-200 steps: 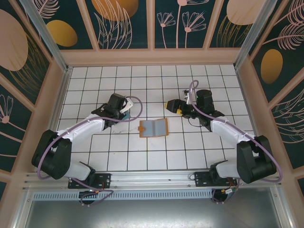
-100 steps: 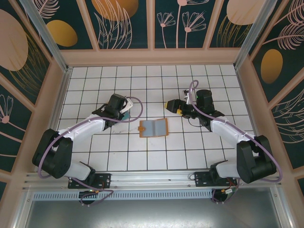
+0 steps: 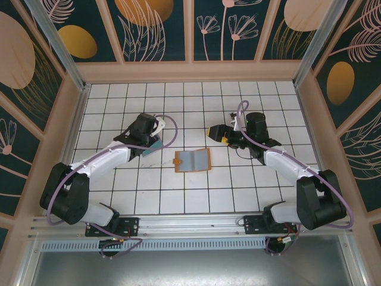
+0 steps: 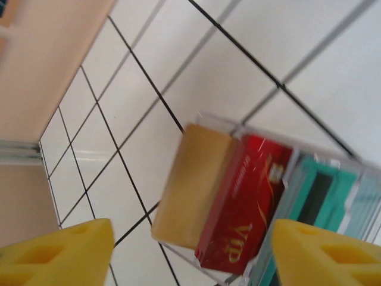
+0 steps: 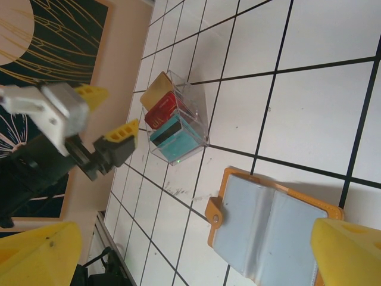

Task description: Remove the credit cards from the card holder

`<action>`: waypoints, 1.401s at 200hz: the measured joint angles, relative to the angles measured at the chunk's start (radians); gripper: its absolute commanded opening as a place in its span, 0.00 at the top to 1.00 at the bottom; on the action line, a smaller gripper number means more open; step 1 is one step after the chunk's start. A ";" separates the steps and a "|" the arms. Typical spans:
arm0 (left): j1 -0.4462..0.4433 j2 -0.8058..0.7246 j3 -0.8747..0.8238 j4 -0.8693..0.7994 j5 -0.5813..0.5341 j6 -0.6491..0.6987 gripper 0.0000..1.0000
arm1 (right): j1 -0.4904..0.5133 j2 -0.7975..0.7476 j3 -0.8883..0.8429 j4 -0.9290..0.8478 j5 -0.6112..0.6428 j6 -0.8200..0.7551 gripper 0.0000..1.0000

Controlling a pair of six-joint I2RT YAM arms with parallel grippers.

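Observation:
The card holder (image 3: 192,159) lies open and flat mid-table, orange-brown with grey-blue pockets (image 5: 274,232); no card shows in them. The credit cards stand on edge in a clear box (image 3: 153,145): a tan card (image 4: 196,185), a red card (image 4: 250,199) and a teal card (image 4: 315,196). My left gripper (image 3: 152,131) hangs just above the box, open, with nothing between its fingers (image 4: 59,253). My right gripper (image 3: 215,133) is open above the tiles, up and to the right of the card holder, with nothing in it.
Raised tan walls ring the white tiled floor (image 3: 238,190). The clear box (image 5: 175,128) sits about two tiles left of the card holder. In the right wrist view the left gripper (image 5: 107,113) hovers beside the box.
My left gripper has opened from shut and drawn back slightly from the clear box, where the teal card now shows. The right arm and card holder have not moved.

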 measured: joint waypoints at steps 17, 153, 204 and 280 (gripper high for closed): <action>0.000 -0.002 0.066 -0.012 0.000 -0.068 0.02 | 0.002 0.000 0.000 -0.007 0.015 -0.001 0.01; 0.001 -0.078 0.210 -0.182 0.368 -0.833 0.24 | 0.173 0.160 0.032 -0.231 0.367 -0.053 0.65; -0.018 -0.109 -0.041 -0.060 0.534 -1.107 0.29 | 0.197 0.204 0.030 -0.242 0.409 -0.049 0.66; -0.146 -0.015 -0.135 0.089 0.602 -1.334 0.42 | 0.245 0.260 0.028 -0.237 0.409 -0.040 0.83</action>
